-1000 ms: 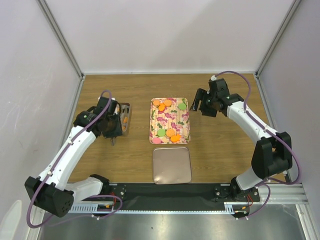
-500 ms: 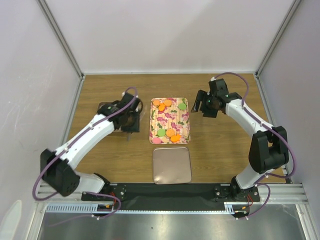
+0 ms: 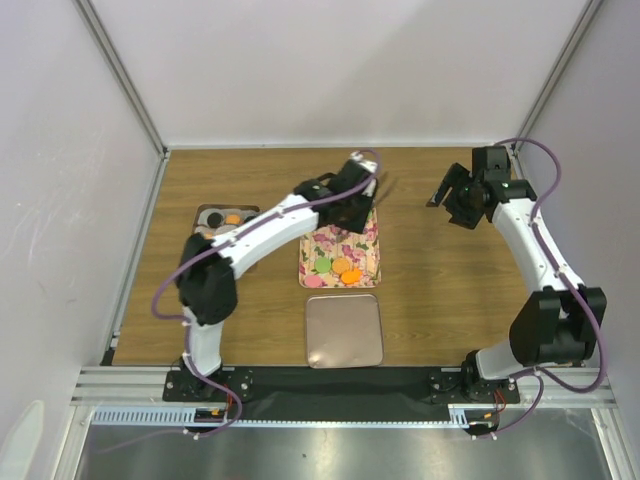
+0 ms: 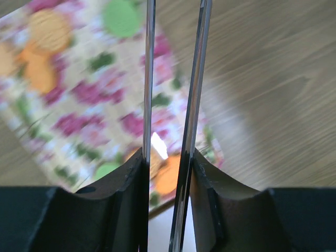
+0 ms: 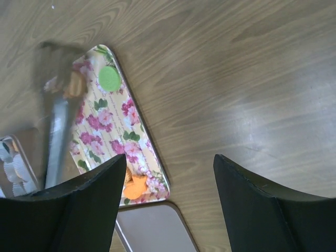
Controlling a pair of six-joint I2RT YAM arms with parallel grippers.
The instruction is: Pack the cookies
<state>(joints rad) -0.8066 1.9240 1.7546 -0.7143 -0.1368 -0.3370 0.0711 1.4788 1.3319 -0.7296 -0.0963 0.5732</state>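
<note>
Cookies lie on the floral tray [image 3: 368, 250]: a green cookie [image 3: 323, 264] and an orange cookie [image 3: 346, 269] at its near end. More sit in the small tin [image 3: 203, 212] on the left, one of them an orange cookie [image 3: 232, 218]. My left gripper [image 3: 355, 203] reaches over the tray's far end, hiding the cookies there. It is shut on metal tongs [image 4: 149, 79], whose blades stand slightly apart with nothing between them. The left wrist view shows the left gripper [image 4: 167, 156] above a green cookie [image 4: 121, 16]. My right gripper [image 3: 440, 193] hangs open right of the tray, and the right gripper [image 5: 170, 157] holds nothing.
A plain square metal lid [image 3: 343, 330] lies just in front of the tray. The right wrist view shows the tray's edge [image 5: 140, 131], a green cookie [image 5: 109, 77] and the blurred tongs [image 5: 55, 136]. White walls close in the wooden table on three sides.
My left arm has swung from the tin at the left across to the tray's far end, carrying the tongs. My right gripper has drawn back to the right, away from the tray.
</note>
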